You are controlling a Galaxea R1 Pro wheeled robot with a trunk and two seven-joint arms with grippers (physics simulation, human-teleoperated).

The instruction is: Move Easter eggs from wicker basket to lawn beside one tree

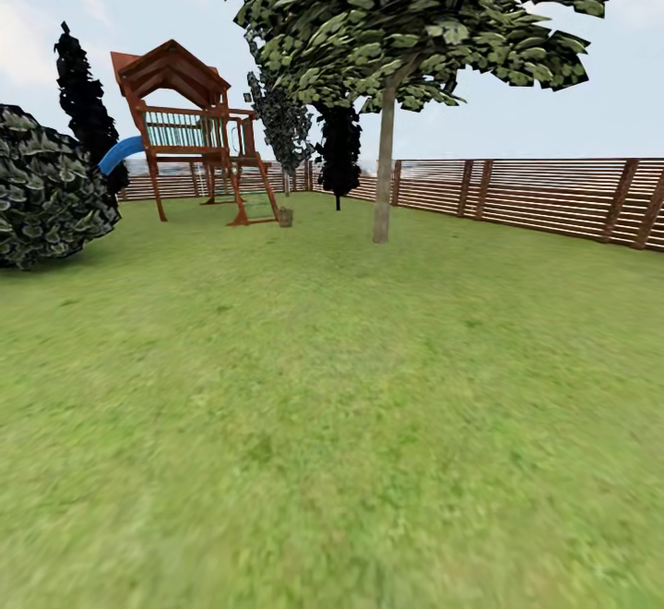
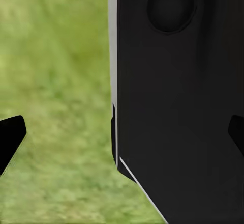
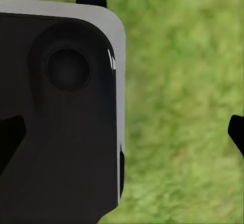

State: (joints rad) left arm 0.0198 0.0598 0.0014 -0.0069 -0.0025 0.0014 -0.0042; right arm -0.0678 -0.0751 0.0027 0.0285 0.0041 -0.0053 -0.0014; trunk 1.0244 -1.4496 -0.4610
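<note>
Lawn [image 1: 332,424] underfoot — tree [image 1: 384,166] far ahead, beside fence [image 1: 553,198].

Blurred lawn [image 3: 183,112] lies beyond a black, grey-edged robot body panel [image 3: 61,132]; dark fingertips [image 3: 236,132], seemingly apart, frame it.

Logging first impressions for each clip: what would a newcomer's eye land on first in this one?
Probably the tall tree with its pale trunk and broad leafy canopy, standing on the lawn right of centre before the slatted wooden fence. Next comes the reddish wooden play tower with a blue slide, far left, beside a dark round bush. In both wrist views a dark robot body panel hangs over blurred grass, fingertips spread wide with nothing between them.
</note>
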